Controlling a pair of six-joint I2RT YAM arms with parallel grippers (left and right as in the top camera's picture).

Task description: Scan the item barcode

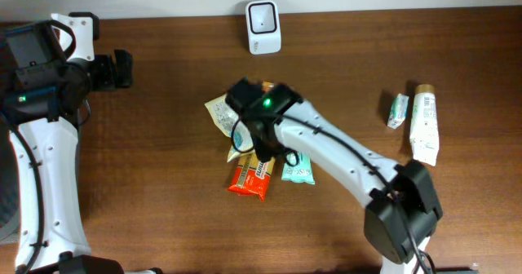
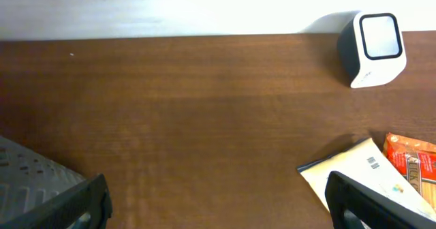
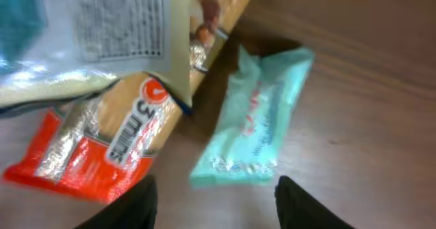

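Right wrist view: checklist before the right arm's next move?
1. Right gripper fingers apart, nothing between them: ok.
2. Pick target settled: cannot tell. Teal packet and orange packet both lie below.
3. Orange packet free to lift: not ok, pale wrapper overlaps it.
4. Barcode in sight: ok, but only on the cream packet in the left wrist view.
5. Scanner unblocked: ok.
6. Left gripper open, off the pile: ok.
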